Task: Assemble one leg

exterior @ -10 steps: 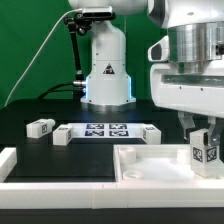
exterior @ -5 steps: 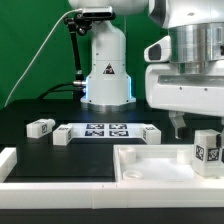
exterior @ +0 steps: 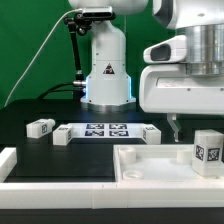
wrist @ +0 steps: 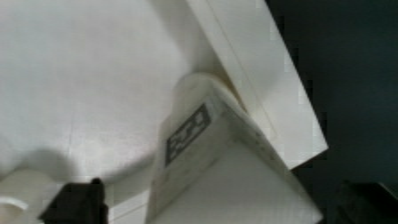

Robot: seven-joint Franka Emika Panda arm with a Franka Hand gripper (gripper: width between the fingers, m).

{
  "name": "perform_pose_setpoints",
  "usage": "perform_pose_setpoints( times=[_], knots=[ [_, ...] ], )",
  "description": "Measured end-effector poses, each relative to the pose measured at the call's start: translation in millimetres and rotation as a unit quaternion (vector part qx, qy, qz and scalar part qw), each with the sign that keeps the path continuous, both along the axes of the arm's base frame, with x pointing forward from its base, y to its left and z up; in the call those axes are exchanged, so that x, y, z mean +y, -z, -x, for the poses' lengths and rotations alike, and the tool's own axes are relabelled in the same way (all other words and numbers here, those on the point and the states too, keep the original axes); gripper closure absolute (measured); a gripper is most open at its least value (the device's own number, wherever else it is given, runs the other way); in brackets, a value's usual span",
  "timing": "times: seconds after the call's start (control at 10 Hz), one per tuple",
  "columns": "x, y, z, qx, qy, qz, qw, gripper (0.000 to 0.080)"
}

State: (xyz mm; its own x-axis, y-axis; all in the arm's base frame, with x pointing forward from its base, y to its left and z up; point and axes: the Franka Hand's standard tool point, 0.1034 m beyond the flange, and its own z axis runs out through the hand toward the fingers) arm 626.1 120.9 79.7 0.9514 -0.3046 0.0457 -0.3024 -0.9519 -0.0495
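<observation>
A leg (exterior: 206, 151), a small white post with a black-and-white tag, stands upright at the exterior view's right corner of the large white tray-like piece (exterior: 150, 168). My gripper (exterior: 190, 122) hangs open around its top, touching nothing; one dark fingertip (exterior: 172, 125) shows. In the wrist view the same leg (wrist: 199, 135) stands below between my spread fingertips (wrist: 80, 200), against the tray's corner wall (wrist: 258, 70). Three more legs lie on the table: two at the left (exterior: 40, 127) (exterior: 62, 134) and one (exterior: 150, 132) right of the marker board.
The marker board (exterior: 105, 130) lies flat on the black table behind the tray. A white rim (exterior: 8, 160) borders the table at the exterior view's left and front. The robot base (exterior: 105, 70) stands at the back.
My gripper let go of the leg standing in the tray corner and stayed at the same height, hardly shifting. The leg stayed upright in place.
</observation>
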Motion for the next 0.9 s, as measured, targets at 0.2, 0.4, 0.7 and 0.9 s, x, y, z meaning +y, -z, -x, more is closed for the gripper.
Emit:
perform_pose_setpoints(
  times=[0.2,0.4,0.7,0.9],
  knots=[
    [-2.5,-1.5,-1.4,0.002,-0.11,0.019,0.994,0.0151],
    [-7.4,-1.1,-2.2,-0.002,-0.202,0.028,0.979,0.0151],
    [-7.4,-1.0,-2.2,-0.002,-0.213,0.027,0.977,0.0264],
    [-6.9,-1.3,-2.5,-0.003,-0.186,0.023,0.982,0.0406]
  ],
)
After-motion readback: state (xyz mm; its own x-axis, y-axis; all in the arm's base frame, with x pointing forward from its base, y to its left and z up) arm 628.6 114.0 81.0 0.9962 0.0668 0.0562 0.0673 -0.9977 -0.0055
